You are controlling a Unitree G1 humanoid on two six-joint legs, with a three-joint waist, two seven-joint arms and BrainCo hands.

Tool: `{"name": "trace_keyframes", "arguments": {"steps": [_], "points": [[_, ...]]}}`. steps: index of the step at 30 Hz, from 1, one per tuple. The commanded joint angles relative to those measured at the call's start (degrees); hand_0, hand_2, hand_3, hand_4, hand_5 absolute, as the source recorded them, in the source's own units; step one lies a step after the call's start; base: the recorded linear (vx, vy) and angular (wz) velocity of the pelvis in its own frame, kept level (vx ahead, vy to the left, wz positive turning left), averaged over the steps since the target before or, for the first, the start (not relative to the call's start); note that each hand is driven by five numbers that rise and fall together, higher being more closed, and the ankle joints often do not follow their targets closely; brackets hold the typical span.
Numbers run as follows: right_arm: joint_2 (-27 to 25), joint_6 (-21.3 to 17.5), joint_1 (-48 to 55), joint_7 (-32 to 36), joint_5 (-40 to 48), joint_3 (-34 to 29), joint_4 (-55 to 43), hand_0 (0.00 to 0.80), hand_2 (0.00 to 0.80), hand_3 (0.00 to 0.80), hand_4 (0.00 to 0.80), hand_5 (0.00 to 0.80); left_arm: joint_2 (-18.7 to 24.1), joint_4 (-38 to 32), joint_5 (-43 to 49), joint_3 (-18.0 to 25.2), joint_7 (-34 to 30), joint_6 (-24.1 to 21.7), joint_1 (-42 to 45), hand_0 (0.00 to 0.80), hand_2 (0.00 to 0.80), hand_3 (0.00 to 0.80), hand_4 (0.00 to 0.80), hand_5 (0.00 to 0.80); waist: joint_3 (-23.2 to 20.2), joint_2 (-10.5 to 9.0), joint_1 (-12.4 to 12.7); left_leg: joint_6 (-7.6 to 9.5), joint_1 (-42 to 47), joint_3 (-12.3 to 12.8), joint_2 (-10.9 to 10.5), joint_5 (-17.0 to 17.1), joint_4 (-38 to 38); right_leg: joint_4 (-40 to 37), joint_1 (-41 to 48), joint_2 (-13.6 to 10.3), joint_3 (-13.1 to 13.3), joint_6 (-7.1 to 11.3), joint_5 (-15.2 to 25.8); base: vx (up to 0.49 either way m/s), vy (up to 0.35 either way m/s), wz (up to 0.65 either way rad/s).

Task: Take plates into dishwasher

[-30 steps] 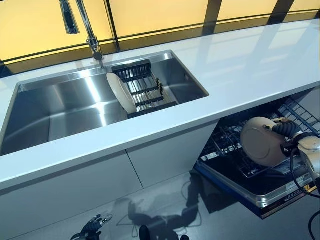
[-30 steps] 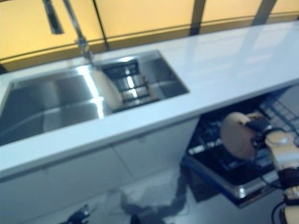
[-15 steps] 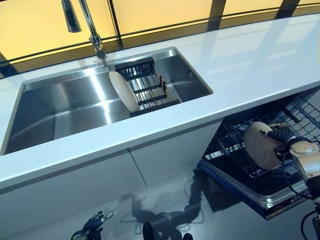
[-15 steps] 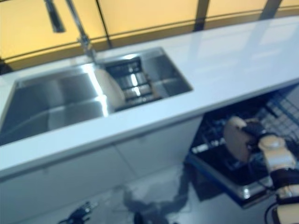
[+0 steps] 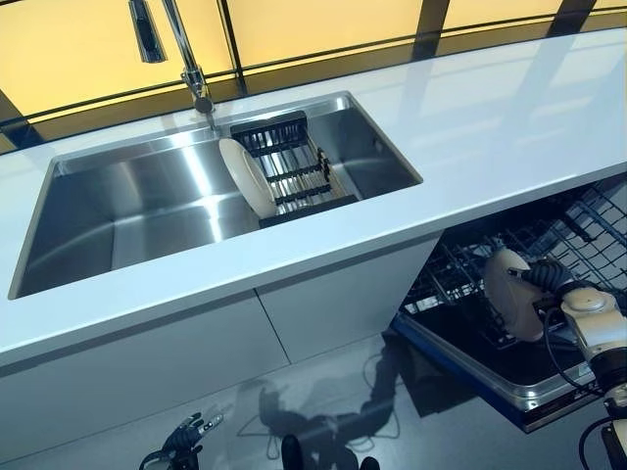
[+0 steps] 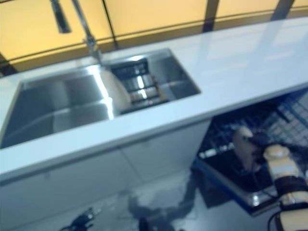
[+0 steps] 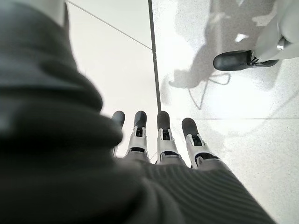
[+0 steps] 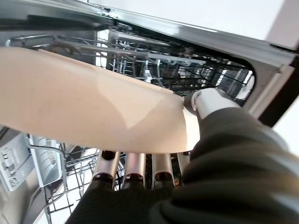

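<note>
Left, nearest of all, the left hand (image 5: 182,438) hangs low by the floor (image 7: 243,140), fingers straight and relaxed with nothing in them; over on the right, the right hand (image 5: 552,276) has a cream plate (image 5: 509,292) clamped, fingers under it and thumb over its rim, as the right wrist view shows; the plate stands on edge, nearly upright, down among the wires of the dishwasher rack (image 5: 460,274); whether its lower edge sits in a slot I cannot tell; the rack is pulled out over the open dishwasher door (image 5: 509,377), below the edge of the white desk (image 5: 490,127); further back, the steel sink (image 5: 127,211) is sunk into the desk; at its right end sits a black drying rack (image 5: 294,171), and a second cream plate (image 5: 245,176) stands on edge at the rack's left side, leaning against it; behind the sink the tap (image 5: 186,59) rises at the rear rim, with yellow panels (image 5: 313,24) beyond.
</note>
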Motion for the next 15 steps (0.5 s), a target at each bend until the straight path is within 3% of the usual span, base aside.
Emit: {"name": "trace_keyframes", "arguments": {"steps": [1,15], "points": [[-0.5,-2.8,-4.1,0.0,-1.7,3.3,1.2,0.800,0.800,0.800,0.800,0.800,-0.1,-0.2,-1.0,-2.5,-0.7,-1.9,-1.4,0.000,0.000,0.000,0.000,0.000,-0.9,-0.61,2.2,-1.14,-0.1,0.4,-2.1,-6.0,-0.2,4.2,-0.8,1.7,-1.9,-1.12,-5.7,0.002,0.001,0.05],[-0.4,-2.7,-3.7,2.2,-4.3,3.4,3.6,0.800,0.800,0.800,0.800,0.800,0.0,-0.5,-0.8,-2.6,-0.7,-1.4,-1.2,0.000,0.000,0.000,0.000,0.000,-1.0,-0.69,2.5,-1.14,0.1,0.5,-2.0,-6.0,-0.2,4.1,-0.4,1.8,-2.0,-1.17,-5.8,0.000,0.000,0.01]]}}
